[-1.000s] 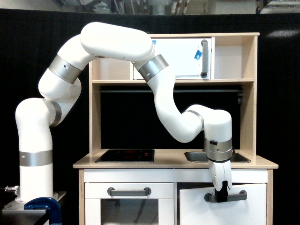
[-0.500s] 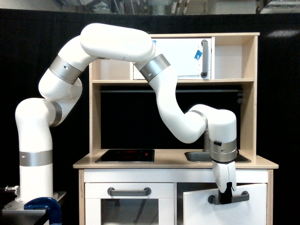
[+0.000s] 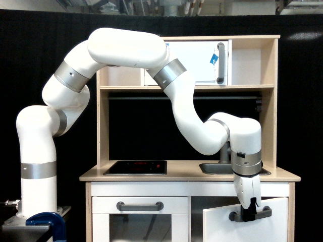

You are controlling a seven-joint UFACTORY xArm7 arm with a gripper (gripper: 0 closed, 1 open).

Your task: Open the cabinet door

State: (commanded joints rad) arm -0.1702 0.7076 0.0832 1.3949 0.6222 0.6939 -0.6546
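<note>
While the plain white flat cabinet door (image 3: 262, 227) hung ajar, the black claw (image 3: 248, 214) gripped its grey bar handle (image 3: 250, 215), at five o'clock.

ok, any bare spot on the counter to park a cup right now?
Bare wood on the countertop between the hob and the sink, plus the front strip. The sink end is crowded: the arm's wrist hangs there, pincer on the cabinet door handle.

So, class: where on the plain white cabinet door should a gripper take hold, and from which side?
Grip the grey bar handle near the top of the cabinet door, coming down from above. The bar lies horizontal and stands off the panel, so fingers can straddle it, as the gripper does here.
</note>
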